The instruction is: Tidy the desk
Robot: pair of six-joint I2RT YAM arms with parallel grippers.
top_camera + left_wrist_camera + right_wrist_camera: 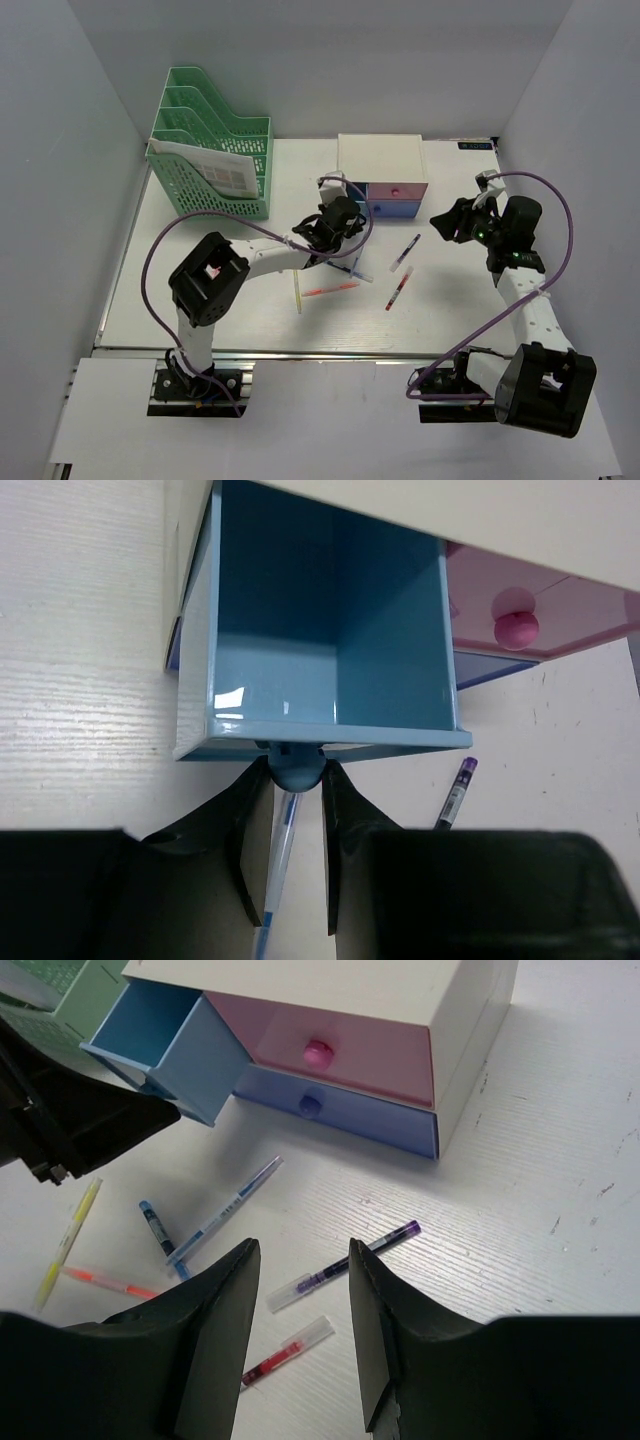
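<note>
The desk [440, 300] is a white tabletop strewn with pens. At its back stands a white drawer box [380, 158]. Its light-blue drawer [330, 610] is pulled out and empty. My left gripper [297, 770] is shut on the blue drawer knob [297, 768], seen in the top view as the left gripper [333, 222] at the box's left front. My right gripper [302, 1250] hangs open above a purple pen [345, 1265] and a red pen [285, 1352], holding nothing; in the top view the right gripper [455, 222] is right of the box.
A green file rack [215, 150] with papers stands at the back left. A blue pen [278, 860] lies under my left fingers. A yellow highlighter [298, 292], an orange pen [330, 290] and a dark-blue pen [155, 1228] lie in front of the box. Grey walls enclose the desk.
</note>
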